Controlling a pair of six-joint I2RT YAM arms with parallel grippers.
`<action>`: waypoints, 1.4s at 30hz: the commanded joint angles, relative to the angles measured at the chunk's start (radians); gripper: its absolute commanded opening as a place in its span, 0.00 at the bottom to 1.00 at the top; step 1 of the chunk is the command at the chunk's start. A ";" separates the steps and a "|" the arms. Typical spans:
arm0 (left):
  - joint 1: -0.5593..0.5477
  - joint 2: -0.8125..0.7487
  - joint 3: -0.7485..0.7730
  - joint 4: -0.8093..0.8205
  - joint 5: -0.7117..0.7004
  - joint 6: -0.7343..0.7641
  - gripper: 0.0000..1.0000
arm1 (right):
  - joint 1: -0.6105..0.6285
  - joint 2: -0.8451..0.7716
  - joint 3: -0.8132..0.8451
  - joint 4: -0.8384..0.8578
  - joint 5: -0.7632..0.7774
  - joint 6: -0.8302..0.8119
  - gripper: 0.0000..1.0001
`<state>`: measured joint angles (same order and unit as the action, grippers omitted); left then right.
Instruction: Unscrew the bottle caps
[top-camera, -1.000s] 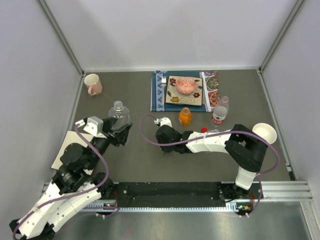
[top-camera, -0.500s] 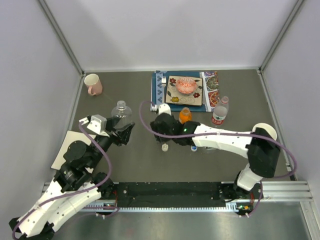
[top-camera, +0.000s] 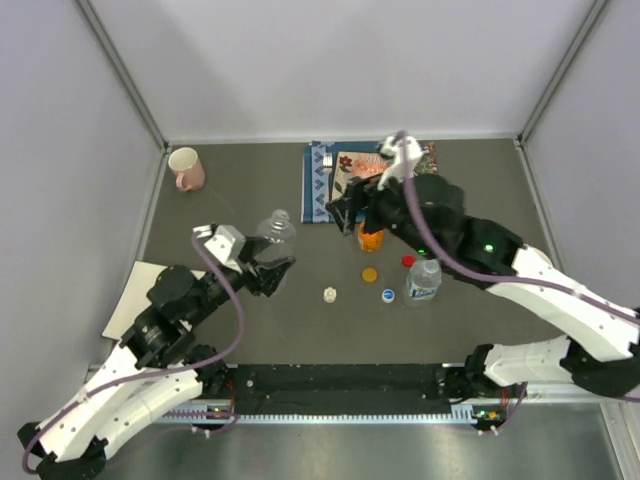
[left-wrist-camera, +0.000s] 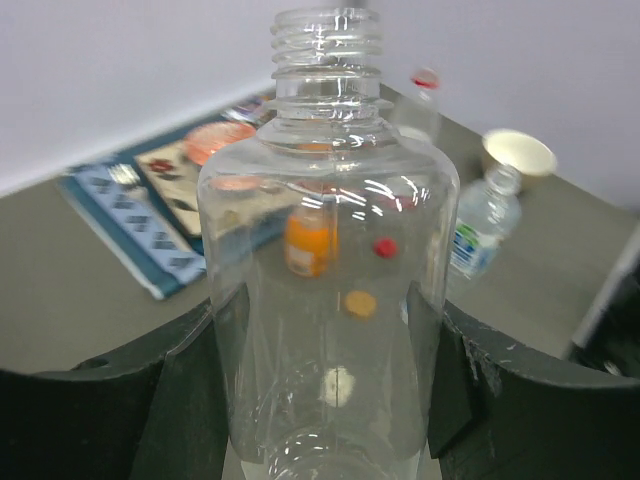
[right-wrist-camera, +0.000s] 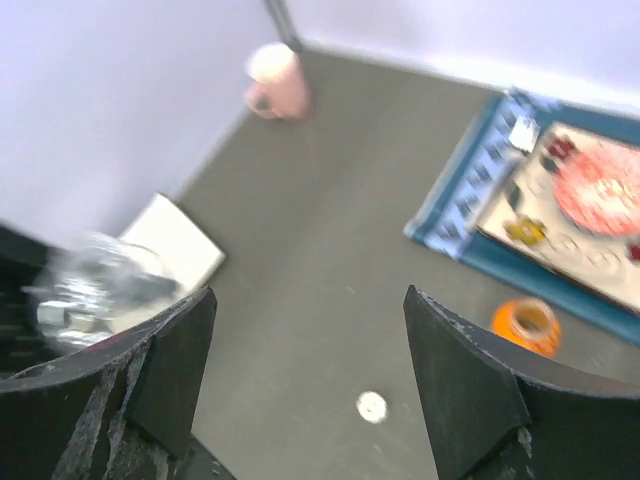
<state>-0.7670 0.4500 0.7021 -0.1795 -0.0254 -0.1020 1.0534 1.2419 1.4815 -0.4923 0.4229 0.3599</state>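
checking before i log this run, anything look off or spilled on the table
Nothing spilled or broken. The white cap, blue cap, orange cap and red cap lie loose on the table, and the left gripper holds the clear bottle, uncapped.

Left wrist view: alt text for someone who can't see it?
An uncapped clear bottle fills the frame, clamped in the left gripper. Through it show a white cap, an orange cap and a red cap on the table; a labelled bottle stands at right.

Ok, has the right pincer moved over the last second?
Yes. The right pincer has swung up the top view: it was short of the placemat, and now hangs over its near edge.
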 joint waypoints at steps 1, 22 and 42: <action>0.003 0.122 0.065 0.083 0.368 -0.010 0.55 | -0.050 -0.145 -0.042 0.150 -0.360 -0.001 0.77; 0.003 0.339 0.137 0.233 0.674 -0.091 0.56 | -0.082 -0.182 -0.164 0.143 -0.598 0.031 0.73; 0.003 0.316 0.131 0.247 0.527 -0.077 0.64 | -0.059 -0.160 -0.188 0.139 -0.599 0.030 0.20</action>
<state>-0.7670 0.7940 0.7971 -0.0135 0.5655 -0.1844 0.9813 1.0824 1.3022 -0.3519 -0.1684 0.3981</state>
